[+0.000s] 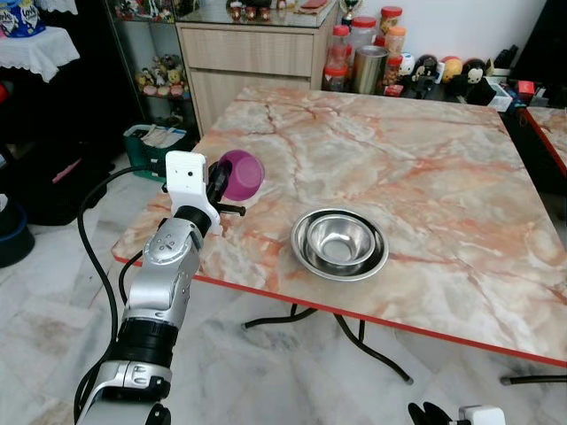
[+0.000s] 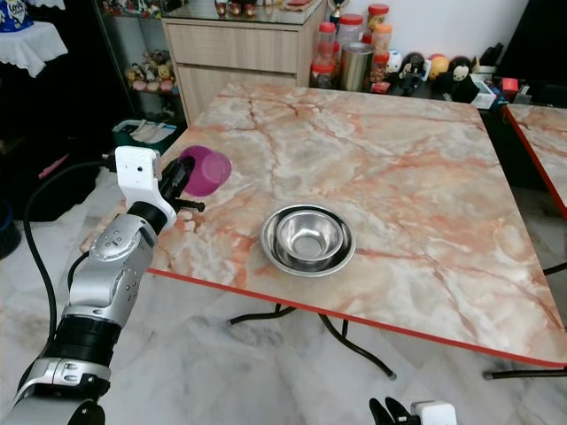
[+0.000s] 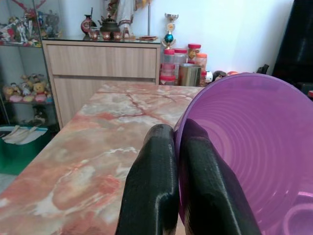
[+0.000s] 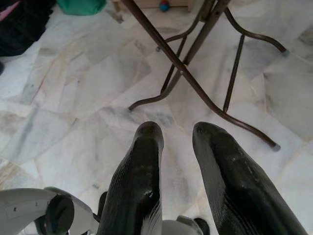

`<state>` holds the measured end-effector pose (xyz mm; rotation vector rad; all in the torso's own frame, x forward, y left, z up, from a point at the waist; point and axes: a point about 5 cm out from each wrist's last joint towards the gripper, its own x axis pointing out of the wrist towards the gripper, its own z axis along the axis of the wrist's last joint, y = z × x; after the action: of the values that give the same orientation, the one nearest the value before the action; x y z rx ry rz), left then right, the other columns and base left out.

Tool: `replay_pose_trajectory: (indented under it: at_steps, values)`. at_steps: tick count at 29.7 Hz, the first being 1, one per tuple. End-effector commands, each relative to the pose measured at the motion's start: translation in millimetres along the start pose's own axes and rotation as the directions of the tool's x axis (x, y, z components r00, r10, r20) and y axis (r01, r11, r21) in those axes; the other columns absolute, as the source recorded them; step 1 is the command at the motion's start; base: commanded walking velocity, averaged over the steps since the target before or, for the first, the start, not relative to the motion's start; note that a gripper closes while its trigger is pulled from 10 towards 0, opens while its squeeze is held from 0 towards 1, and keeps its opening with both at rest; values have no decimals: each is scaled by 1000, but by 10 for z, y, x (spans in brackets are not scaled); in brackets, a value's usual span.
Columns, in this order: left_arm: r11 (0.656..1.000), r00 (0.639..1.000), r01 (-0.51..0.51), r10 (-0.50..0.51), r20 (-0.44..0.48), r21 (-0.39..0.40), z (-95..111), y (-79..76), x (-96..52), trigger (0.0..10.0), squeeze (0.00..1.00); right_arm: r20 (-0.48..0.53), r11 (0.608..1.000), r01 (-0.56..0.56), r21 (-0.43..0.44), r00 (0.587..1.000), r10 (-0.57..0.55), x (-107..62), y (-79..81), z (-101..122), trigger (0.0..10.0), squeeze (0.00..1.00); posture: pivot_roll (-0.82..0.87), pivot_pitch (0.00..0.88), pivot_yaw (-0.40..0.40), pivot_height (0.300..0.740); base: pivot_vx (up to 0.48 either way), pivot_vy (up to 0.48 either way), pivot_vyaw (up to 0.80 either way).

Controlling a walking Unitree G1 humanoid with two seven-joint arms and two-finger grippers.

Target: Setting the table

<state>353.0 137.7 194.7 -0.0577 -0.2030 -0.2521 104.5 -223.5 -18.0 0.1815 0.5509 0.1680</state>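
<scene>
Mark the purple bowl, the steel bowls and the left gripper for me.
purple bowl [image 1: 243, 173], left eye view, on its outer wall.
steel bowls [image 1: 339, 243], left eye view, inside the inner bowl.
left gripper [image 3: 177, 147], left wrist view, between the fingertips at the bowl's rim.

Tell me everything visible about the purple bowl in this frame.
The purple bowl is small, round and looks like translucent plastic, with fine concentric ridges inside. It appears empty. The left gripper pinches its rim, one of the jaws inside the wall and one outside. The bowl is tilted on its side, opening facing back toward the arm, at the left edge of the marble-patterned table, left of the steel bowls.
</scene>
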Motion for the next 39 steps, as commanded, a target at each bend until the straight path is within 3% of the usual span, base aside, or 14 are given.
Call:
replay_pose_trajectory:
  at_steps: [1, 5, 10, 14, 16, 18, 23, 30, 34, 39]
  values:
    - [1000, 1000, -2, 2, -17, 7, -23, 13, -8, 10000, 0, -22, 1000, 25, 17, 999, -25, -1, 9, -49, 10000, 0, 7, 0, -4, 740, 0, 0, 0]
    - [1000, 1000, -3, 4, -15, 7, -19, 14, -6, 10000, 0, -62, 999, 44, 22, 997, -42, 27, 22, -115, 10000, 0, 13, 0, -6, 740, 0, 0, 0]
    - [1000, 1000, -7, 8, -15, 9, -18, 23, -6, 10000, 0, -104, 992, 122, 12, 987, -121, 219, -51, -163, 10000, 0, 18, 0, 1, 740, 0, 0, 0]
    - [1000, 1000, -8, 8, -15, 8, -15, 17, 3, 10000, 0, -218, 993, 114, 5, 970, -110, 566, -31, -310, 10000, 0, 24, 0, 3, 740, 0, 0, 0]
    - [1000, 1000, -8, 8, -15, 8, -15, 17, 3, 10000, 0, -218, 993, 114, 5, 970, -110, 566, -31, -310, 10000, 0, 24, 0, 3, 740, 0, 0, 0]
    - [1000, 1000, -12, 13, -15, 8, -12, 28, 4, 10000, 0, -298, 993, 114, -15, 948, -113, 632, -9, -417, 10000, 0, 31, 0, 2, 740, 0, 0, 0]
    - [1000, 1000, -19, 19, -16, 15, -9, 45, -17, 10000, 0, -429, 988, 150, -40, 890, -153, 584, 4, -632, 10000, 0, 57, 0, -1, 740, 0, 0, 0]
    - [999, 999, -24, 25, -21, 24, -10, 75, -21, 10000, 0, -451, 985, 173, -18, 878, -162, 540, 55, -726, 10000, 0, 56, 0, 5, 740, 0, 0, 0]
    - [1000, 1000, -18, 19, -15, 24, 16, 63, -14, 10000, 0, -386, 989, 150, 0, 912, -138, 545, 50, -682, 10000, 0, 56, 0, 4, 740, 0, 0, 0]
    - [1000, 1000, -19, 19, -20, 25, -3, 78, -26, 10000, 0, -255, 993, 122, -1, 960, -118, 503, -86, -539, 10000, 0, 42, 0, 8, 740, 0, 0, 0]
